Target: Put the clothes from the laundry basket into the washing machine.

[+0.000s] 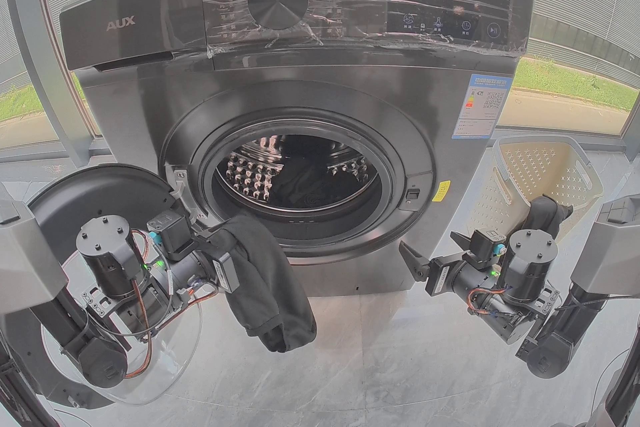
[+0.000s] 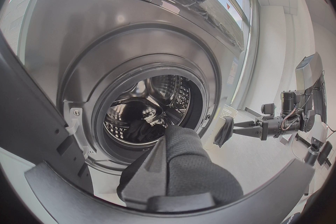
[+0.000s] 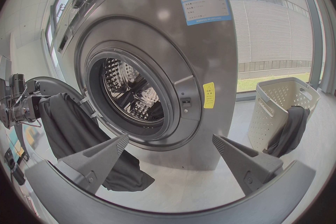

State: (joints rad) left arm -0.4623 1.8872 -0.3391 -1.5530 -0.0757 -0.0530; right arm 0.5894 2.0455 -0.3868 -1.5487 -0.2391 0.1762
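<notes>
The grey washing machine [image 1: 293, 81] stands with its round door [image 1: 93, 195] swung open to the left. Dark clothes [image 1: 300, 181] lie inside the drum [image 1: 253, 171]. My left gripper [image 1: 223, 243] is shut on a black garment [image 1: 267, 288] that hangs just below and in front of the drum opening; in the left wrist view the black garment [image 2: 196, 172] covers my left gripper [image 2: 171, 154]. My right gripper [image 1: 410, 260] stands open and empty at the machine's lower right, its fingers [image 3: 105, 158] spread wide. Another black garment [image 1: 547, 215] drapes over the rim of the white laundry basket [image 1: 553, 171].
The laundry basket [image 3: 276, 102] stands upright on the floor at the right of the machine. Pale tiled floor [image 1: 387, 355] lies in front. The open door's glass bowl [image 1: 160, 355] sits under my left arm. Windows run behind the machine.
</notes>
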